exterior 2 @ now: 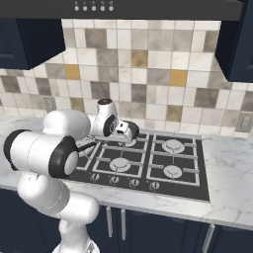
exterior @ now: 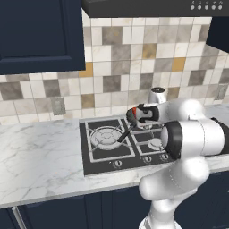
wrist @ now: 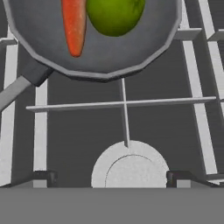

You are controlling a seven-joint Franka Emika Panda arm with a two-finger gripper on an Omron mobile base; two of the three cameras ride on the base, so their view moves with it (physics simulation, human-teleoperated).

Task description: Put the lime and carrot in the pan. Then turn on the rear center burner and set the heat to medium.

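Gripper (wrist: 112, 178) is held open and empty over the cooktop (wrist: 83, 131); carrot (wrist: 73, 26) and lime (wrist: 114, 15) are seen lying side by side in the pan (wrist: 131, 52).

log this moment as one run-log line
stage: loading done, burner step pending | carrot: in pan | lime: in pan beside carrot | hand: open, empty, over cooktop grate

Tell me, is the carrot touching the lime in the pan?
Touching, as far as the view shows. In the hand view no strip of grey pan floor shows between the carrot and the lime.
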